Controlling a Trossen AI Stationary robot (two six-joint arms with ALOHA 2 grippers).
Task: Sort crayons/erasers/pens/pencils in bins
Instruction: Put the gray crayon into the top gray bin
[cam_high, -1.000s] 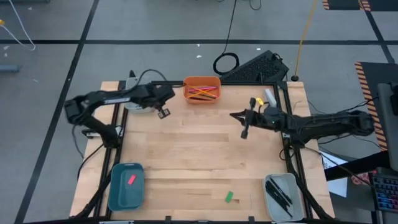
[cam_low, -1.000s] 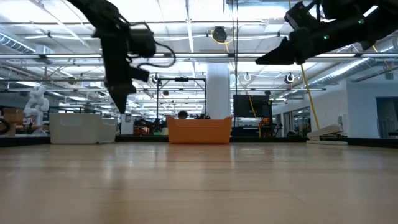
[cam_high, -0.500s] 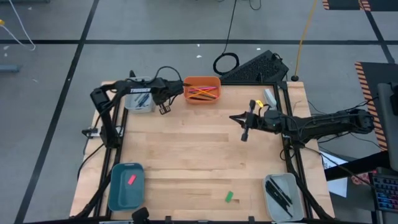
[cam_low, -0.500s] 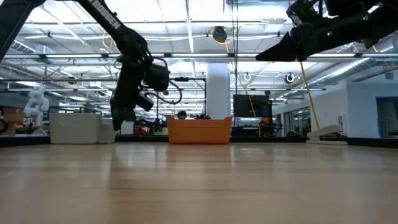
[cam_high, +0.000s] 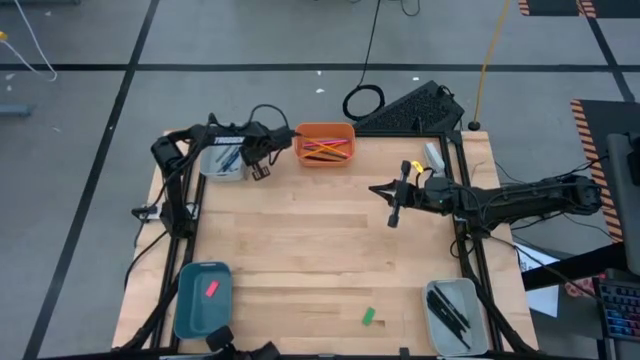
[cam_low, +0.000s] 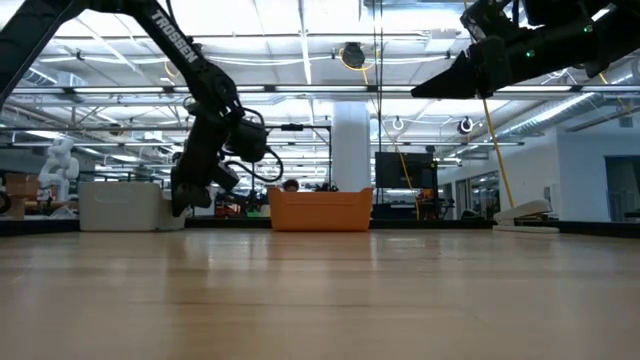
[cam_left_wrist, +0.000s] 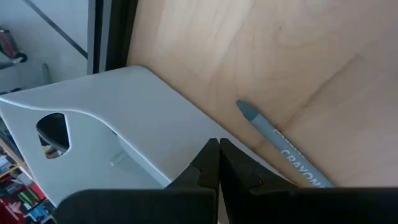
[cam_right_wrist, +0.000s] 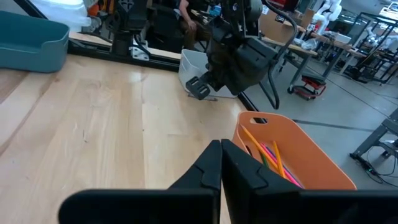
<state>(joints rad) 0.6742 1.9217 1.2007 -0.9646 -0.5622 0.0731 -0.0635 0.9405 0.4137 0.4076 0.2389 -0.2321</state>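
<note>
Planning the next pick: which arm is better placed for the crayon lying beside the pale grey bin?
Left: the left gripper hangs at the grey bin, crayon just ahead; the right gripper is mid-table.

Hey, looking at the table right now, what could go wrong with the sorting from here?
1. A crayon lies on the wood, close to the pale grey bin, just past the shut left gripper. Grasping it there could bump the bin or miss the crayon.
2. The green eraser sits loose, fairly near a table edge. It is small and flat, so a poor grasp might slide it toward that edge.
</note>
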